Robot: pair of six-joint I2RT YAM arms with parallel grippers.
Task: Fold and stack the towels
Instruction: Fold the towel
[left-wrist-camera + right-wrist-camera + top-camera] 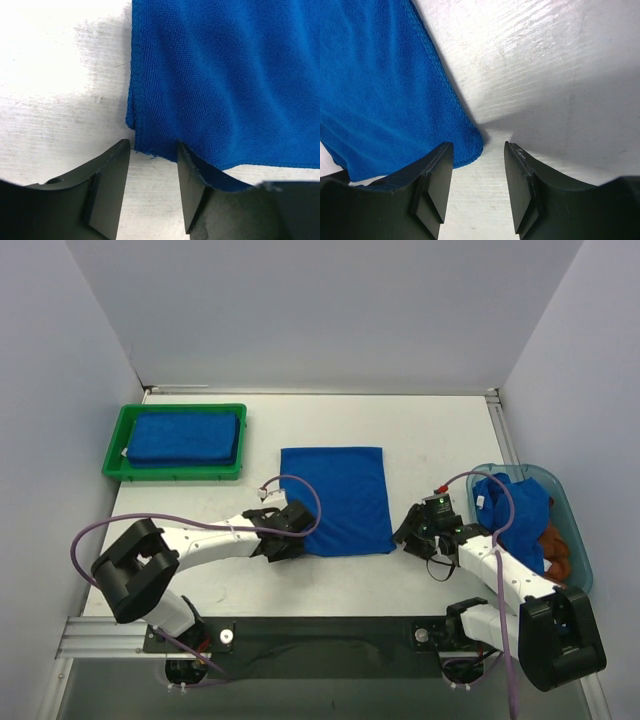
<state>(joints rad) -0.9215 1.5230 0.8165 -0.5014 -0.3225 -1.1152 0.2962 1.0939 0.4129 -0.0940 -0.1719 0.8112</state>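
A royal blue towel (340,500) lies flat, folded once, in the middle of the table. My left gripper (296,540) stands open at its near left corner (137,131), the corner between the fingers. At the near right corner (472,145) my right gripper (408,536) is open too, with the corner between its jaws. Each gripper's inner finger lies against the towel's near edge; neither grips it. A folded blue towel (184,437) rests in the green tray (120,452). More towels, blue (515,510) and rust-brown (556,552), are heaped in the teal bin (572,512).
The green tray sits at the back left, the teal bin at the right edge next to my right arm. White walls close the table at the back and sides. A purple cable loops over the left arm (200,538).
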